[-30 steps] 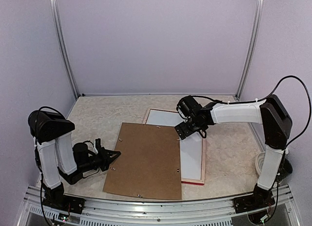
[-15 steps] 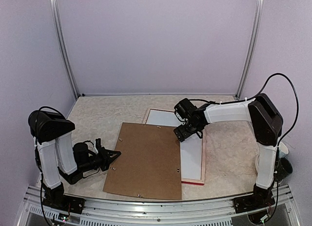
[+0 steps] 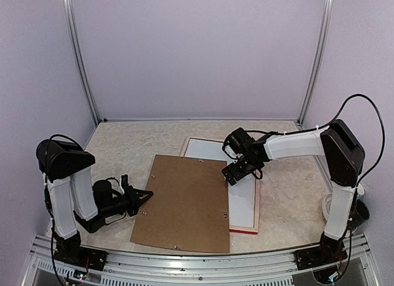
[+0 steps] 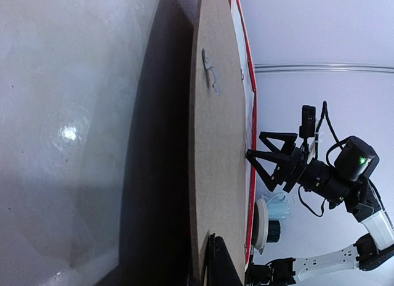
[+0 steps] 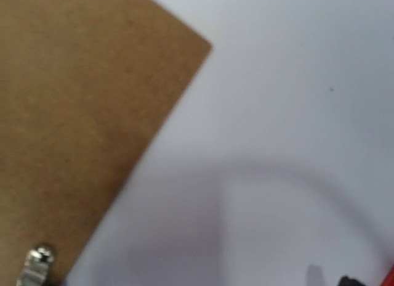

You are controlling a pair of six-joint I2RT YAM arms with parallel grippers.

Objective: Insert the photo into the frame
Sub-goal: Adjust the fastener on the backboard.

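The right pincer stood spread wide with nothing between its fingers, pointing down at the far right corner of the brown backing board, where that corner lay on a plain white sheet. From its wrist camera I saw only the brown corner, a small metal clip on the board, and blurred white beside it. That white sheet appeared to be the photo, back side up, with no printed picture showing. It lay flat inside the frame, which rested face down on the table with its pale wood side up and a strip of red along its near edge. The frame's long axis ran from the arms toward the back wall, its near end leaning slightly left, and the photo lay the same way. The board covered the frame's left part and was turned a little off the frame's line. The left pincer was pressed together low at the board's left edge; I could not tell whether it pinched the board.
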